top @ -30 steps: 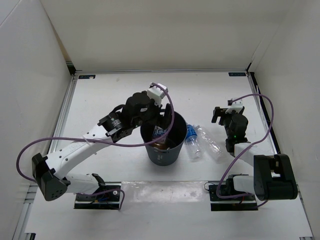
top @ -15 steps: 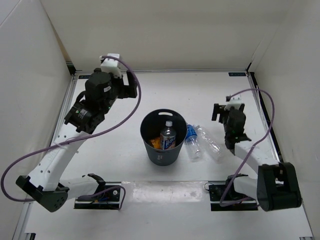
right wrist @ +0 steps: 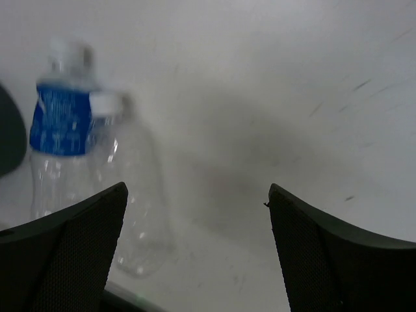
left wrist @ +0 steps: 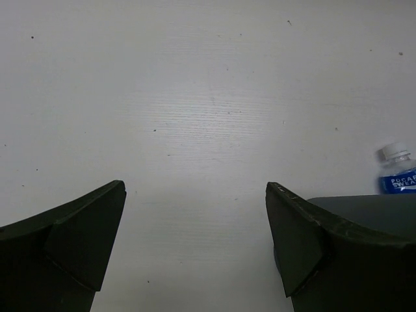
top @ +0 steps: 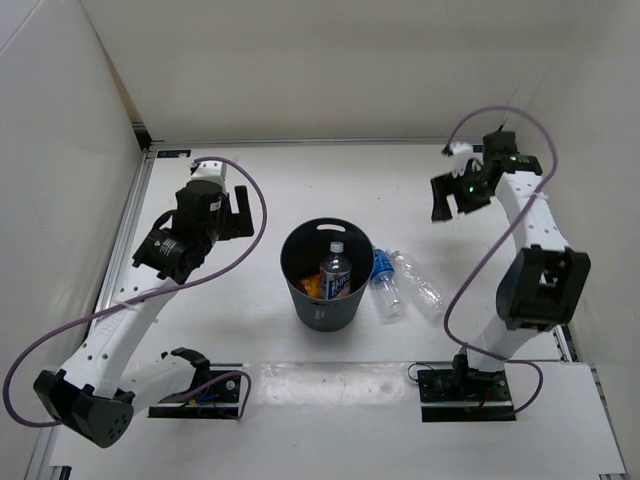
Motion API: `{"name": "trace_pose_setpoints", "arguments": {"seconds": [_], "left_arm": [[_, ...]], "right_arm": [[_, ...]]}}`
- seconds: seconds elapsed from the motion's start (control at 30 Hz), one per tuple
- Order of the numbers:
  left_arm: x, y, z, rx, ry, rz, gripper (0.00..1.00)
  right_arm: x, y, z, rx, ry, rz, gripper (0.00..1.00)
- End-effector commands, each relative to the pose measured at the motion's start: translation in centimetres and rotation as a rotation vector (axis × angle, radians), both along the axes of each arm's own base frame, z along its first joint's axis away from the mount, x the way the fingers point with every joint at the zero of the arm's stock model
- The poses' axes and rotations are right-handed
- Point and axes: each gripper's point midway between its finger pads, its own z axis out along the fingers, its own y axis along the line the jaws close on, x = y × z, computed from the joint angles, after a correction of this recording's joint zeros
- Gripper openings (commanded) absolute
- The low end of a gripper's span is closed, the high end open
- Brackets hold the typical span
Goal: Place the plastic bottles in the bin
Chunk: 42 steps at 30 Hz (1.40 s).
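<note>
A white counter (top: 330, 180), lightly speckled, spreads beneath the left pincer (top: 238, 212) and the right pincer (top: 452, 200). Plain white walls enclose it: a back wall (top: 320, 70) beyond both, a left wall (top: 50, 150) outside the left pincer, and a right wall (top: 595, 90) outside the right. The light is soft and even.

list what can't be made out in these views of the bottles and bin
Top view: orange bottle mostly hidden by the bin wall and the upright bottle.
Left wrist view: blue-label bottle's lower body hidden behind the bin.
Right wrist view: blue-label bottle and clear bottle blurred, label text unreadable.
</note>
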Motion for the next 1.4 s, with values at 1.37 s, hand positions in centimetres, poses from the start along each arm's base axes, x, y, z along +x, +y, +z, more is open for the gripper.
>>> {"name": "trace_pose_setpoints", "arguments": {"seconds": [1.37], "left_arm": [[-0.3, 2.0, -0.6, 0.015, 0.081, 0.105, 0.99]], "right_arm": [[-16.0, 5.3, -13.0, -0.204, 0.753, 0.191, 0.9]]}}
